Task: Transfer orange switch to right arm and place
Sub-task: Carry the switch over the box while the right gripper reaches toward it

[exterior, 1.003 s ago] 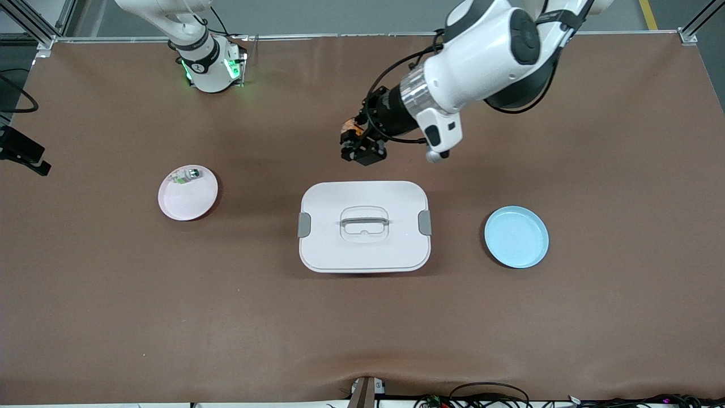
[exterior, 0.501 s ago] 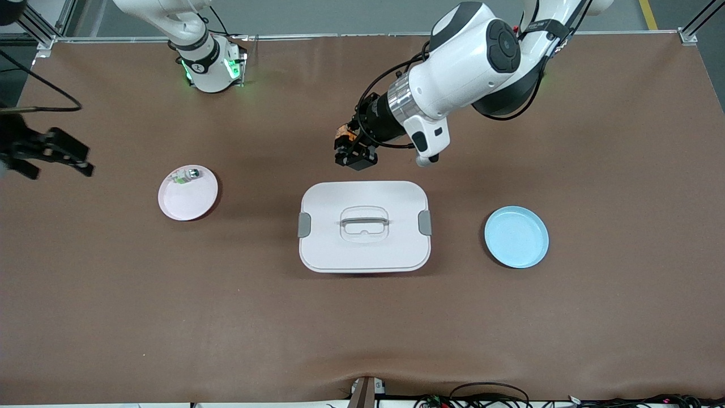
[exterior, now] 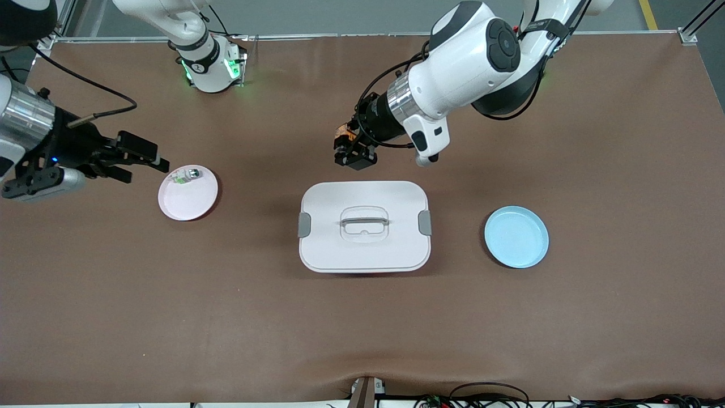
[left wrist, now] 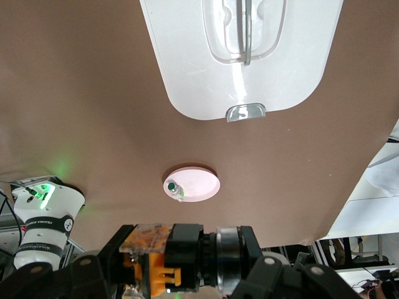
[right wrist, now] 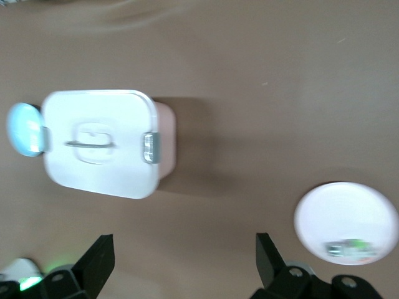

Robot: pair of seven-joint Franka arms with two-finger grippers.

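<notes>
The table [exterior: 170, 317] is covered in a matte brown sheet, slightly rippled along the edge nearest the front camera. At its middle sits a white rounded-rectangular box [exterior: 364, 226] of smooth plastic, its lid on, with a grey clip at each short end and a recessed handle in the top; what it contains cannot be seen. Toward the left arm's end lies a round pale-blue plate [exterior: 516, 236] with a low rim — bare. Toward the right arm's end lies a round pink plate [exterior: 188, 192] of the same shape, holding a small silver-and-green switch [exterior: 187, 176] near its rim on the side away from the front camera. The left hand [exterior: 352, 148] hangs over the bare table just beside the box's edge that is farther from the front camera, its black fingers clenched on the orange switch [exterior: 345, 132] — a black cylinder whose other half, orange and clear, shows between the fingers. In the left wrist view the switch [left wrist: 163, 261] appears orange and black, pinched close to the lens. The right hand [exterior: 141, 156] hovers over the table just beside the pink plate, its two black fingers [right wrist: 269, 256] spread wide with nothing between them.
</notes>
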